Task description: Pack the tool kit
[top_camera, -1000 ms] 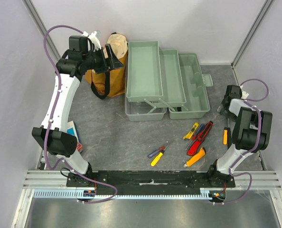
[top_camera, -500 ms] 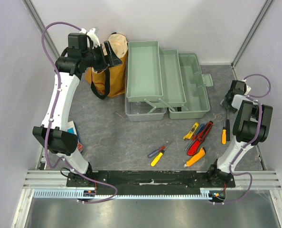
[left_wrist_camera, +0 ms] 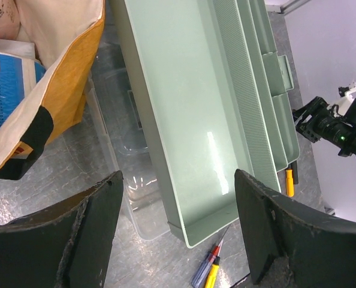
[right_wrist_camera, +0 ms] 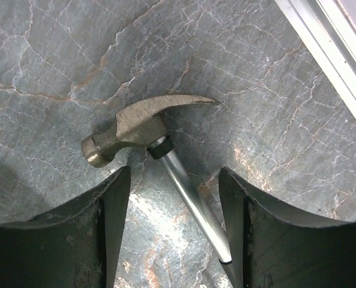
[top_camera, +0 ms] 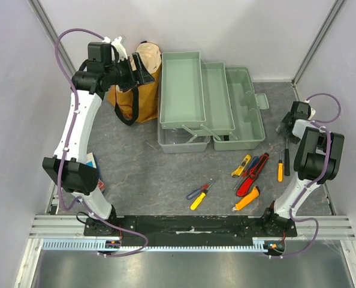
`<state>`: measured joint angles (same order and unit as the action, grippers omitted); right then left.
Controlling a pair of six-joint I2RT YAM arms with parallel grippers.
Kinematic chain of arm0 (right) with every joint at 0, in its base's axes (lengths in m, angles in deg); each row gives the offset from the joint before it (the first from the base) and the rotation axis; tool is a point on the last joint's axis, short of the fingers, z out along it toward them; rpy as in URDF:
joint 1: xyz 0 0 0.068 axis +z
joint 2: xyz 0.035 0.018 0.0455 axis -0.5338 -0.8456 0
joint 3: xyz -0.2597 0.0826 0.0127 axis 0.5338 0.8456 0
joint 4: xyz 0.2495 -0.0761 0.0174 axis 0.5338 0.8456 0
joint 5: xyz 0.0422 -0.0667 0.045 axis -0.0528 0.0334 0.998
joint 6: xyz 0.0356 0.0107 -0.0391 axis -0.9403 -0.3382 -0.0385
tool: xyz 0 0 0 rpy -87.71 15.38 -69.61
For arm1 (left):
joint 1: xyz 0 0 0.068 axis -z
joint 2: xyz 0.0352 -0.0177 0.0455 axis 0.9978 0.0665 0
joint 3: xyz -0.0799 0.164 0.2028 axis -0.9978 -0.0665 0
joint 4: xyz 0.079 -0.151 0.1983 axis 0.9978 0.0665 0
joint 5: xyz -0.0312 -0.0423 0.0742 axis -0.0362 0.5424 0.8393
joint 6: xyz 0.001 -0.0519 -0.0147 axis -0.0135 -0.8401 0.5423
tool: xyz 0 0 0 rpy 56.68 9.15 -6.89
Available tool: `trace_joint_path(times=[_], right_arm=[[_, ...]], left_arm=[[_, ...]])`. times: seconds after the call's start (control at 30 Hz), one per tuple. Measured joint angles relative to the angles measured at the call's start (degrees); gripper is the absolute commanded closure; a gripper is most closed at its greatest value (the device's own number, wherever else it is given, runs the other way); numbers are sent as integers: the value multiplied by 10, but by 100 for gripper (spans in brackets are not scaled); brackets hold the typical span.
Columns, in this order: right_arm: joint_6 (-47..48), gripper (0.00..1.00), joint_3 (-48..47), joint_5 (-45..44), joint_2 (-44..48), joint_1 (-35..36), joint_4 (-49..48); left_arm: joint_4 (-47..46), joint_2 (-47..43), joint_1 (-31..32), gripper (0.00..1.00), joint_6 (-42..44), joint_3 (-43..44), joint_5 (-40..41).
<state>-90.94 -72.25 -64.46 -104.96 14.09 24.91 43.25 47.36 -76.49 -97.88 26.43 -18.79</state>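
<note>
On the near part of the grey worktop [top_camera: 148,174] a yellow screwdriver, a blue one and an orange-handled tool [top_camera: 248,199] lay loose. A red-blue booklet [top_camera: 90,161] showed at the left, partly hidden behind the left arm. Just beyond the three tools lay a red-handled tool [top_camera: 252,175] and a small yellow tool [top_camera: 241,164], close together, and an orange-handled screwdriver [top_camera: 280,168] lay further right. Near that screwdriver, at the right edge, the hammer [right_wrist_camera: 139,129] lay flat on the worktop. The right fingers [right_wrist_camera: 58,234] stood apart on either side of its steel shaft, just below the head, and worktop showed between each fingertip and the shaft; lower down the shaft ran close to one finger, and I could not tell whether they touched. Farther back, in the middle, the toolbox [top_camera: 181,84] stood open with its pale green trays folded out in steps, well apart from the loose tools. A clear lid [top_camera: 178,141] sat at its near left edge. At the far left, the mustard-yellow bag [top_camera: 147,105] stood just beside the toolbox. The left fingers [left_wrist_camera: 88,234] were spread wide above the gap between bag and toolbox, gripping nothing.
</note>
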Motion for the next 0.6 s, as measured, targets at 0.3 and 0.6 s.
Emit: trace_joint_path(times=[0.3,0.6], right_arm=[[17,58,3,0,0,-2,-2],[43,76,-23,-23,-23,11,-5]], left_arm=[[0,16,0,20,0,4,-3],[0,17,0,21,0,8,-5]])
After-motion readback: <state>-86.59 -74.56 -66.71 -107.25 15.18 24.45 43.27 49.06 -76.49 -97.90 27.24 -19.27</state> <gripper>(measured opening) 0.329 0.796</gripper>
